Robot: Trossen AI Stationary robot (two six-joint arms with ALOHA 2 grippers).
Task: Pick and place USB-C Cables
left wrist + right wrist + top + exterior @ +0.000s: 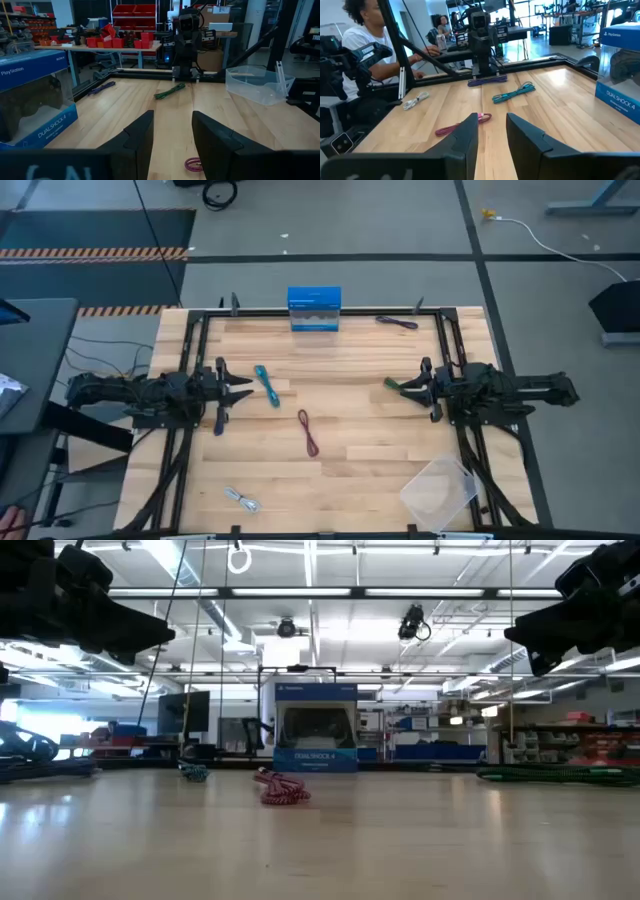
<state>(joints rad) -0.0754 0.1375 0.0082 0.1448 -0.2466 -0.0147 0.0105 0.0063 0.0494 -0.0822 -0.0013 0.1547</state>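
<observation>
Several USB-C cables lie loose on the wooden table (350, 470): a teal one (267, 384) just right of my left gripper (242, 390), a maroon one (308, 432) at mid-table, a white-grey one (241, 500) near the front edge, and a dark purple one (397, 322) at the far right. A green cable (391, 384) lies at the tips of my right gripper (411, 388). Both grippers hang above the table, facing each other. Each is open with nothing between its fingers (172, 120) (492, 122).
A blue rectangular box (314, 309) stands upright at the middle of the far edge. A clear plastic tray (438, 490) sits at the near right corner. Black frame rails (196, 360) run along the table's sides. People sit at a desk (360, 45) beyond the left edge.
</observation>
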